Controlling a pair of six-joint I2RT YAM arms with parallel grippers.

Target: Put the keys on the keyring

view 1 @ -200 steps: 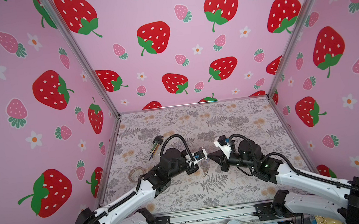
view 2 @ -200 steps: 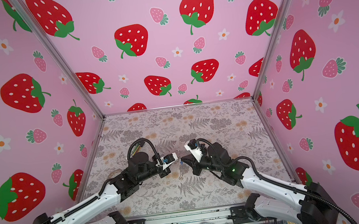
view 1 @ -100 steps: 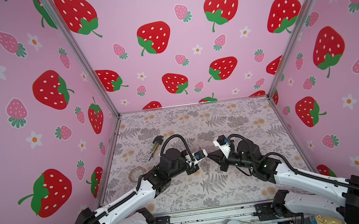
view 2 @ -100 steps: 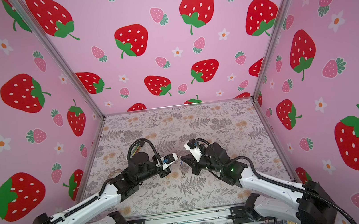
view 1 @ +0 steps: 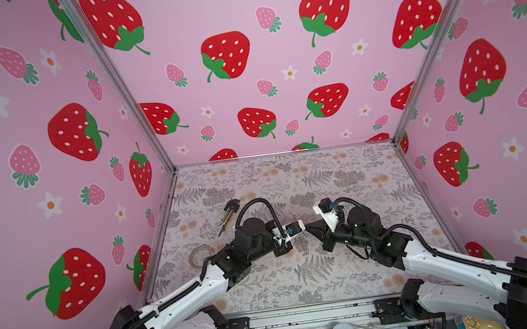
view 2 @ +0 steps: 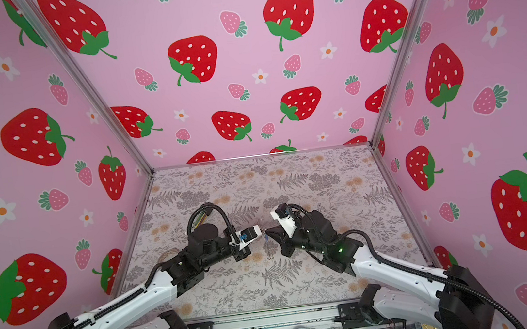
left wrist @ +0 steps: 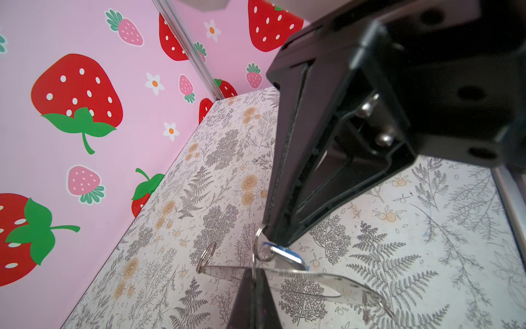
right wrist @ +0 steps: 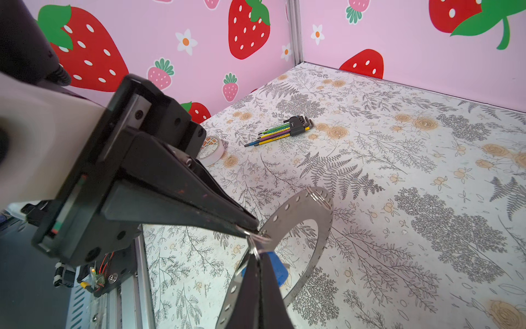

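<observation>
Keyring [right wrist: 324, 225] is pinched by the closed left gripper [right wrist: 250, 228] — its wire loop [right wrist: 257, 237] meets the blue-headed key [right wrist: 279, 269] clamped in the right gripper [right wrist: 257, 256], tips nose to nose.

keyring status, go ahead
Left claw and right claw shut, pinching at keyring rim. Blue key hanging there, threading unclear. Hex keys lie apart.

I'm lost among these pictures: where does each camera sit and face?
Both top views: above bases, looking down at table; left arm, right arm show.
Left wrist: on left arm, facing keyring, key; left gripper, right gripper show.
Right wrist: on right arm, facing keyring, hex keys; both grippers show.
Wrist views share keyring, key.
</observation>
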